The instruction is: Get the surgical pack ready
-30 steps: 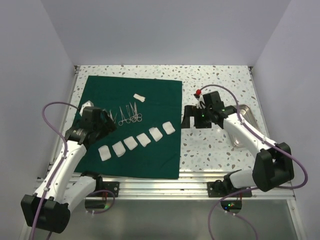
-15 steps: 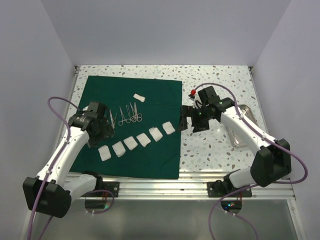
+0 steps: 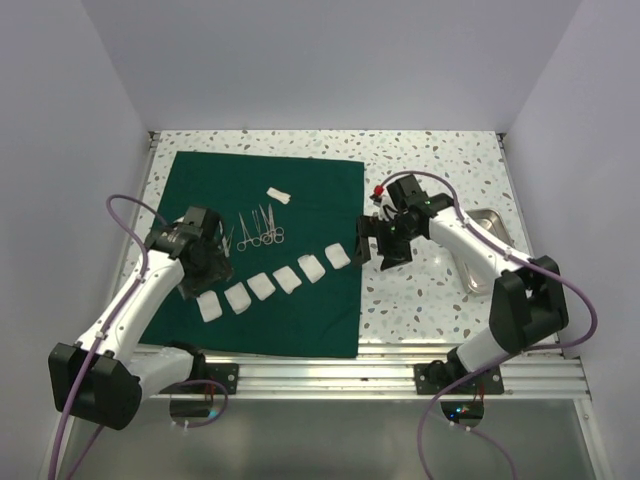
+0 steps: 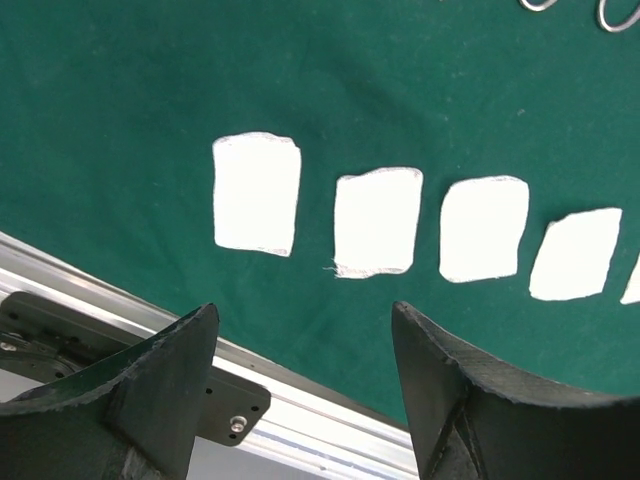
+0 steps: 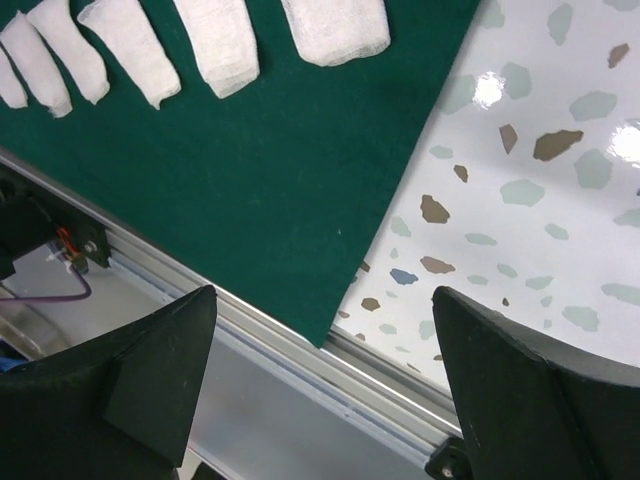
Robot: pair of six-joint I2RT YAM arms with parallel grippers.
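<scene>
The surgical pack is a dark green cloth (image 3: 300, 200) lying flat as a broad sheet on the left of the table. On it are a row of white gauze squares (image 3: 273, 283), several steel instruments (image 3: 257, 228) and a small white piece (image 3: 279, 194). My left gripper (image 3: 205, 265) is open and empty above the cloth's left part, near the leftmost gauze (image 4: 257, 193). In the left wrist view the gripper (image 4: 305, 340) hangs over the cloth (image 4: 120, 120) near its front edge. My right gripper (image 3: 378, 248) is open and empty beside the cloth's right edge. In the right wrist view the cloth's near right corner (image 5: 250, 170) is visible.
A shiny steel tray (image 3: 490, 250) lies at the right, partly behind the right arm. An aluminium rail (image 3: 380, 360) runs along the table's near edge and shows in both wrist views (image 4: 300, 400) (image 5: 300, 390). Speckled tabletop (image 3: 430, 290) lies right of the cloth.
My right gripper has moved left, closer to the cloth's right edge. My left gripper has shifted slightly toward the near edge over the cloth's left side. Both stay open.
</scene>
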